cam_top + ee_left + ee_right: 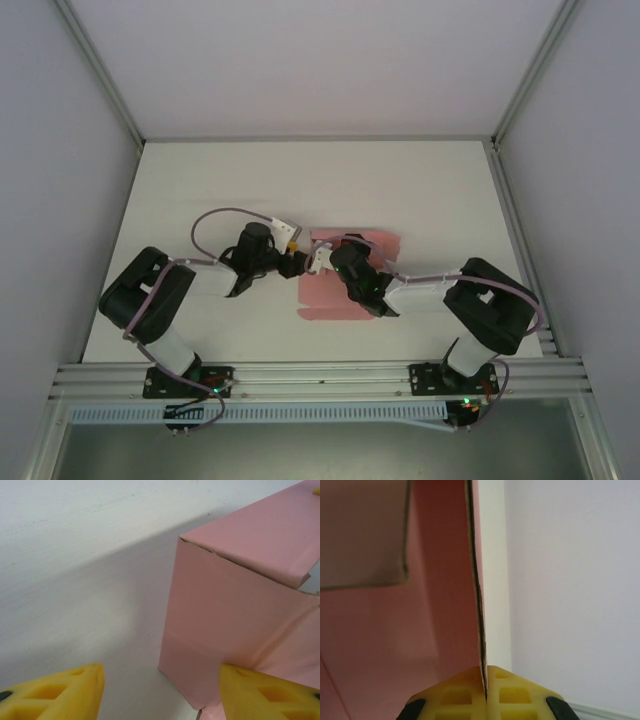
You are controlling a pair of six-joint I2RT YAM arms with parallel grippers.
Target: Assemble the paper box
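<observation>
Two ribbed yellow pads of my right gripper press flat together on a thin wall of the paper box — the card's dark cut edge runs straight up from between them. My left gripper stands wide, its hollow-moulded yellow fingertips well apart; one sits against a smooth upright pink panel with a creased flap folded over its top. Half folded, the box lies near the middle of the matte white table — between my two arms.
</observation>
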